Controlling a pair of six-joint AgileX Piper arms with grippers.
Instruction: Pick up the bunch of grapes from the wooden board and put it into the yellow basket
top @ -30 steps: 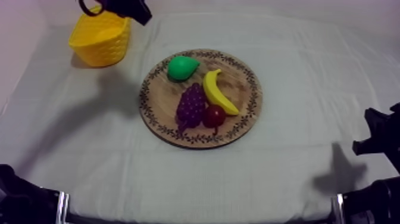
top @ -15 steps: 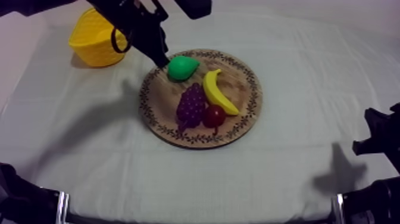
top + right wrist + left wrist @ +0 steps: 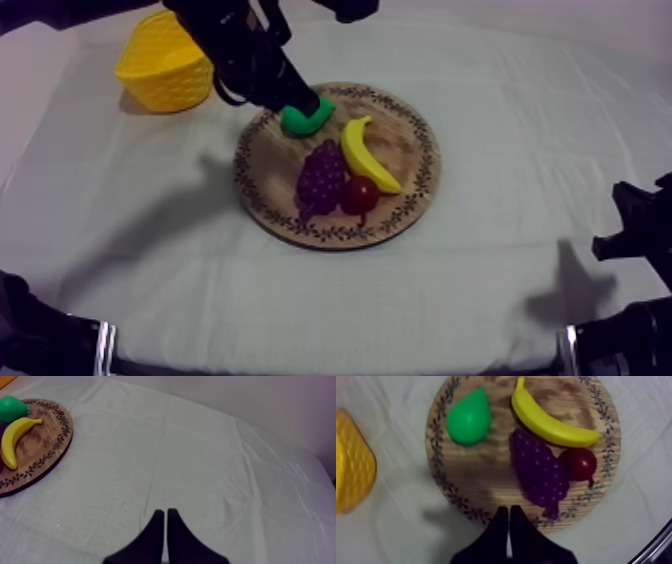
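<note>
While the table under its grey-white cloth (image 3: 500, 260) bears everything, the round wooden board with a patterned rim (image 3: 272, 175) lies mid-table, and the yellow plastic basket (image 3: 165, 70) stands apart at its far left. My left gripper (image 3: 509, 510) hovers over the board's edge, fingers pressed together on nothing. My right gripper (image 3: 165, 512), likewise closed and empty, hangs over bare cloth. The purple bunch of grapes (image 3: 538, 471) lies on the board, touching the yellow banana (image 3: 551, 421) and the small red fruit (image 3: 578, 463). It is probably light, stiff and knobbly. The tapering end offers clear flanks.

no readable text, labels or numbers
</note>
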